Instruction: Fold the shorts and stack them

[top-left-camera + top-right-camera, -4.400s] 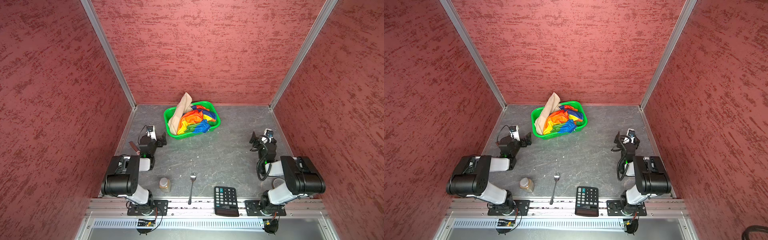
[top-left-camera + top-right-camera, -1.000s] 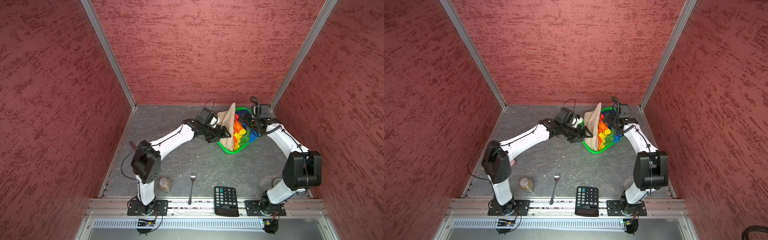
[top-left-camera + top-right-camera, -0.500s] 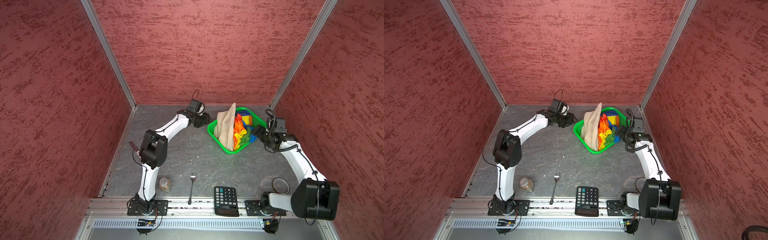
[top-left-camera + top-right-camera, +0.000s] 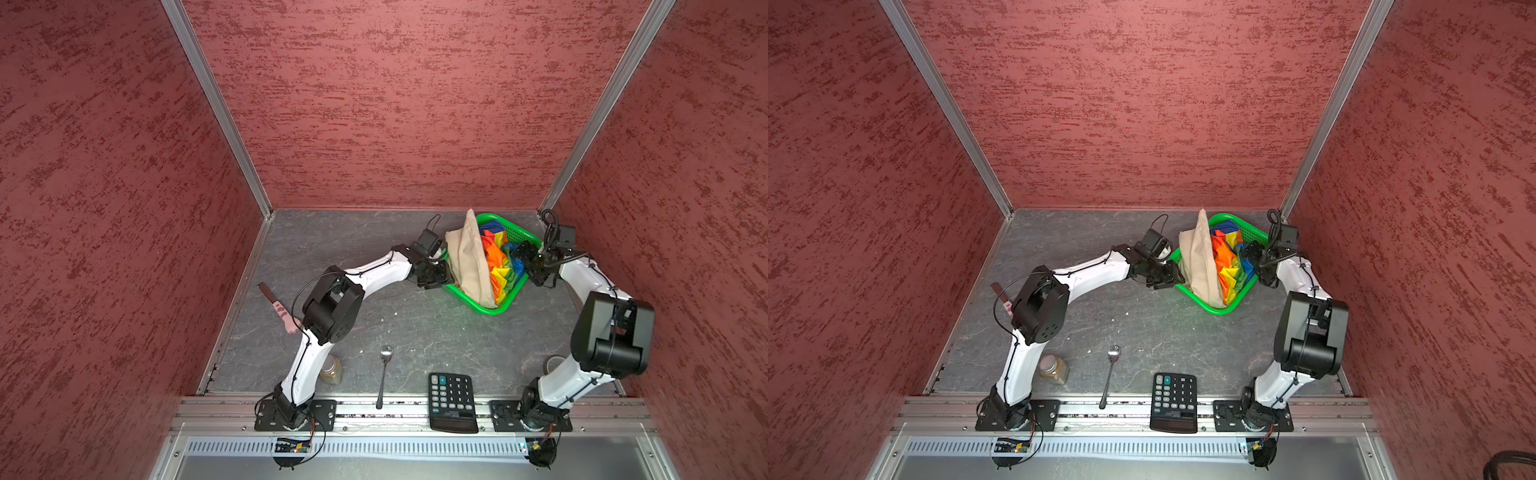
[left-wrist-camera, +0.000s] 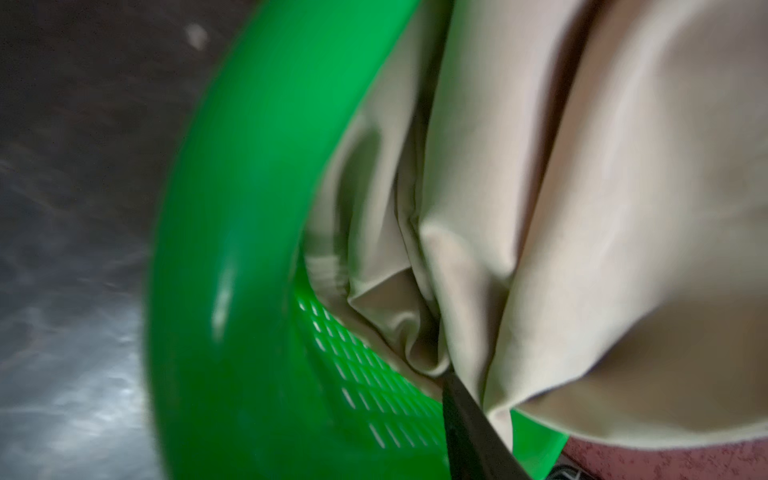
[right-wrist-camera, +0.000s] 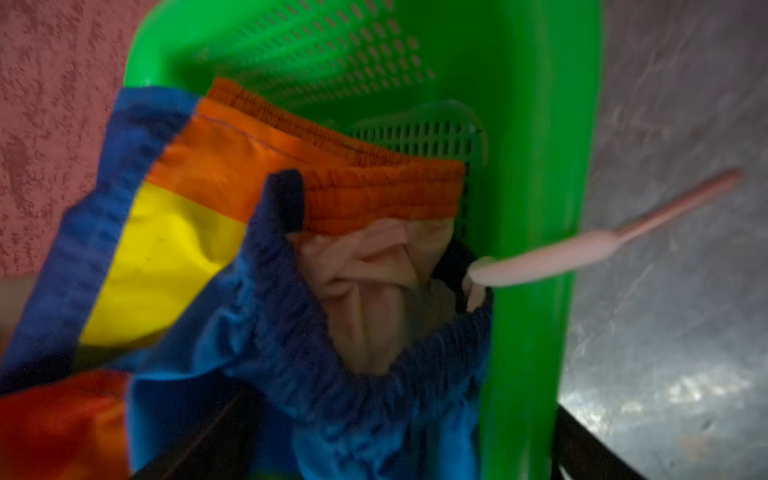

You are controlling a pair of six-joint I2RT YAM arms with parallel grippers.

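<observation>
A green basket (image 4: pixel 494 309) (image 4: pixel 1221 309) stands at the back right of the table. The beige shorts (image 4: pixel 467 257) (image 4: pixel 1200 262) rise in a peak along its left side. The rainbow-striped shorts (image 4: pixel 498 266) (image 4: pixel 1227 266) lie crumpled beside them. My left gripper (image 4: pixel 438 277) (image 4: pixel 1165 279) is at the basket's left rim. In the left wrist view only one of its fingers (image 5: pixel 469 428) shows, inside the basket (image 5: pixel 232 249) against beige cloth (image 5: pixel 582 208). My right gripper (image 4: pixel 530 266) (image 4: pixel 1260 266) stands open astride the right wall (image 6: pixel 532 208), with blue and orange cloth (image 6: pixel 174 232) between its jaws.
Along the front edge lie a spoon (image 4: pixel 384 374), a black calculator (image 4: pixel 453 401) and a small jar (image 4: pixel 332 370). A pink-handled knife (image 4: pixel 278 309) lies by the left wall. A pale cord (image 6: pixel 602 245) hangs out over the basket's rim. Red walls close three sides.
The left gripper has come from the left side of the table to the basket's left rim. The right gripper stays at the right rim. Earlier the basket stood at the back middle.
</observation>
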